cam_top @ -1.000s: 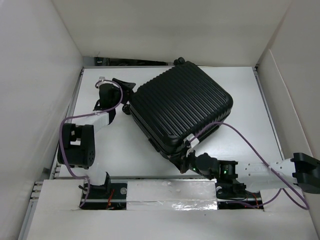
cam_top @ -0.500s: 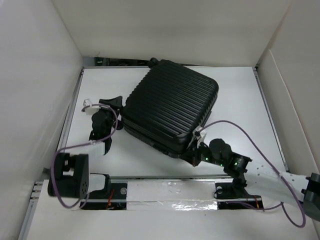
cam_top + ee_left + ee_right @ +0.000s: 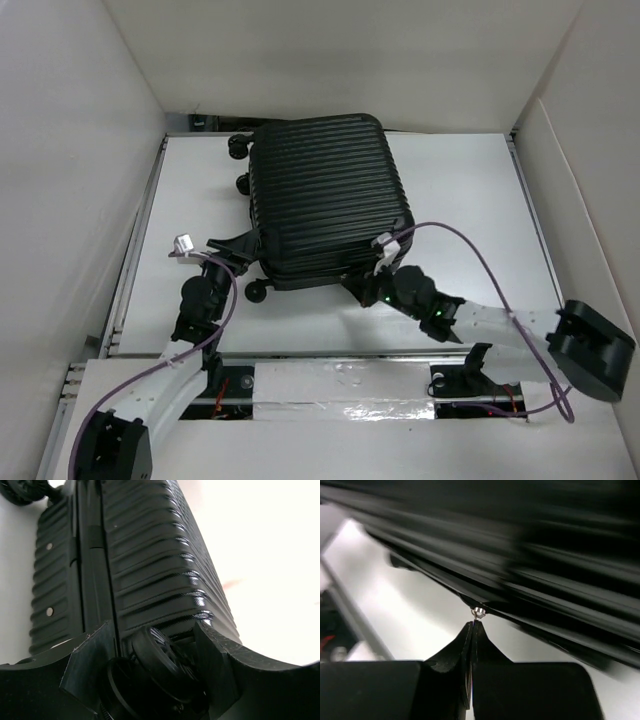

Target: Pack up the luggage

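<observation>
The luggage (image 3: 325, 195) is a closed black ribbed suitcase lying flat mid-table, wheels to the left. My left gripper (image 3: 243, 262) is at its near-left corner, open, with a black wheel (image 3: 160, 655) between its fingers (image 3: 90, 665); the ribbed shell (image 3: 145, 555) rises beyond. I cannot tell whether the fingers press the wheel. My right gripper (image 3: 368, 290) is at the suitcase's near edge, shut on a small metal zipper pull (image 3: 478, 612) under the blurred shell (image 3: 545, 555). Its closed tips (image 3: 472, 626) touch the pull.
Two more wheels (image 3: 238, 148) stick out at the suitcase's far-left side. White walls enclose the table (image 3: 480, 200) on the left, back and right. A metal rail (image 3: 340, 380) runs along the near edge by the arm bases. Purple cables trail from both arms.
The suitcase has turned counterclockwise and shifted left and back, its wheels swinging round to the left side. Both grippers moved with it, the left toward the near-left corner, the right slightly back at the near edge.
</observation>
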Motion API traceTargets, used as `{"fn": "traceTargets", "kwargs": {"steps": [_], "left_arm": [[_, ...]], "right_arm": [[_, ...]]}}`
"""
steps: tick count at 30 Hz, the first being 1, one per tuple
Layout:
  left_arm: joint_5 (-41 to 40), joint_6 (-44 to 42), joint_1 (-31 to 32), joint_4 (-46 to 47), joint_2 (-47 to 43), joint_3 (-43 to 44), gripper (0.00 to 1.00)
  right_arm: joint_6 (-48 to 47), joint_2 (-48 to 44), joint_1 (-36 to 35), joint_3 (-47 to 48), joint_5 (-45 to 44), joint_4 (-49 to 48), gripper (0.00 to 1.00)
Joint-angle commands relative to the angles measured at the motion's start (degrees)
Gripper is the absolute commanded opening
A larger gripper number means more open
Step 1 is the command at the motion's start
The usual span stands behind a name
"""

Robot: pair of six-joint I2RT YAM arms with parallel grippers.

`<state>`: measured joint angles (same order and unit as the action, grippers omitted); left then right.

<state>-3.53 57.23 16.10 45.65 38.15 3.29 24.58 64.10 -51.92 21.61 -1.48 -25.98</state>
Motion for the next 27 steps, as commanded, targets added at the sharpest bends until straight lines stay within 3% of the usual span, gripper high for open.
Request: {"fn": "traceTargets", "kwargs": {"steps": [1, 7, 9, 18, 23, 25, 27], "left_arm": [[12.5, -1.43, 7.69, -2.41, 1.13, 0.22, 0.0], [8.54, -0.98, 20.8, 0.23, 6.14, 3.91, 0.0], [6.88, -1.68, 25.7, -0.29, 6.58, 6.54, 0.0], [4.15, -3.62, 41.63, 0.23, 13.6, 17.26, 0.0], [4.23, -5.73, 45.43, 0.23, 20.55, 23.42, 0.0], [4.06, -5.82, 45.95, 0.67, 23.53, 25.53, 0.0], [4.06, -5.47, 45.95, 2.76, 25.73, 27.37, 0.0]], "right_arm": [[8.29, 10.48, -12.3, 1.31, -2.9, -17.6, 0.0], [1.01, 15.62, -14.17, 13.19, -2.13, -9.2, 0.0], [0.12, 14.49, -14.7, 14.69, -2.65, -4.8, 0.0], [-3.39, 14.12, -12.94, 16.98, -0.64, -3.73, 0.0], [4.59, 18.42, -15.57, 7.33, -3.97, -21.68, 0.0], [6.79, 16.86, -15.58, 2.31, -5.98, -22.98, 0.0], [6.89, 10.22, -14.18, 0.38, -10.53, -17.47, 0.0]]}}
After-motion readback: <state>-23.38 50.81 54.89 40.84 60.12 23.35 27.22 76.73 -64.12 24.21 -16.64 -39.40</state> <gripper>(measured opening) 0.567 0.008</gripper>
